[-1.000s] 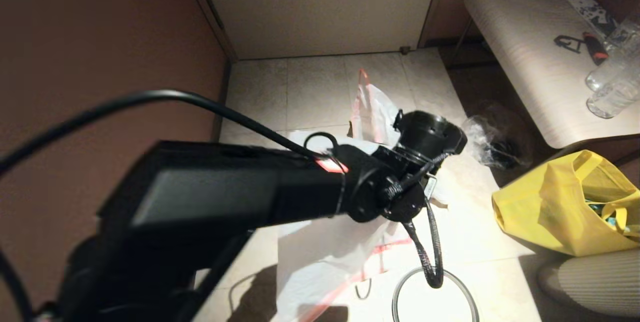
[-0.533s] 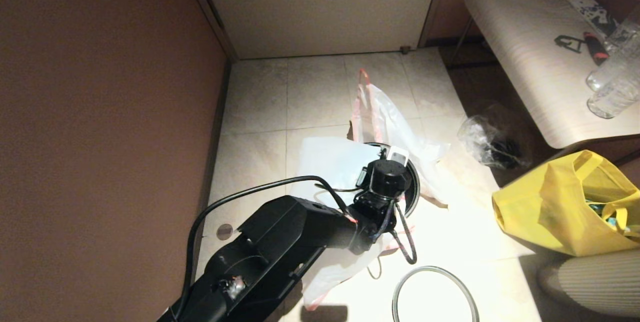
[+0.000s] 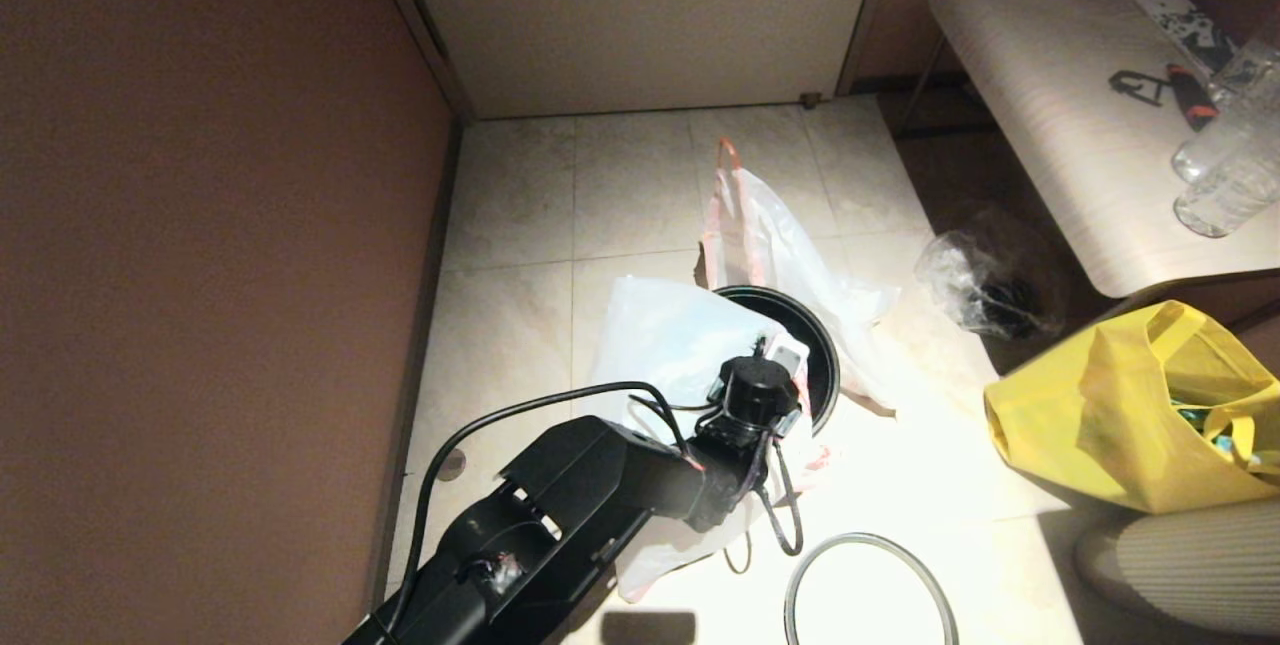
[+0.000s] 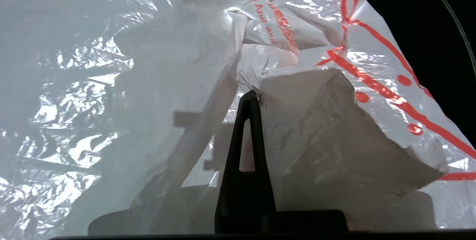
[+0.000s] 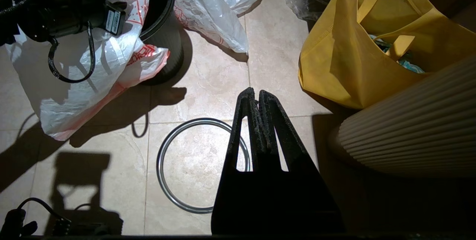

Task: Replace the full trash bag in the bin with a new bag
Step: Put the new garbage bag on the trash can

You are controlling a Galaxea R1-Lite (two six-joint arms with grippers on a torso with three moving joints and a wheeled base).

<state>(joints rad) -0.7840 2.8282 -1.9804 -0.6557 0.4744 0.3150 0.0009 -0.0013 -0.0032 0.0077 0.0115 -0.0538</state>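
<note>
Head view: left arm reaches in from bottom-left, left end effector down at the bin mouth, closed on a fold of the new bag. Wrist view shows the fingers pinched together w/ white film bunched at the tips, red print beside them. New bag drapes over the bin's near-left rim and down its outer wall to the floor; part of it covers the opening, dark interior showing on the far-right side. Full bag lies on the tiles behind and right of the bin, touching its far rim, one orange handle sticking up. Grey hoop flat on the floor, near side of the bin, apart from it. Right end effector hangs above the hoop's edge, fingers pressed together, nothing in them. Yellow tote to the right, clear bag w/ dark contents beyond it, below the surface.
</note>
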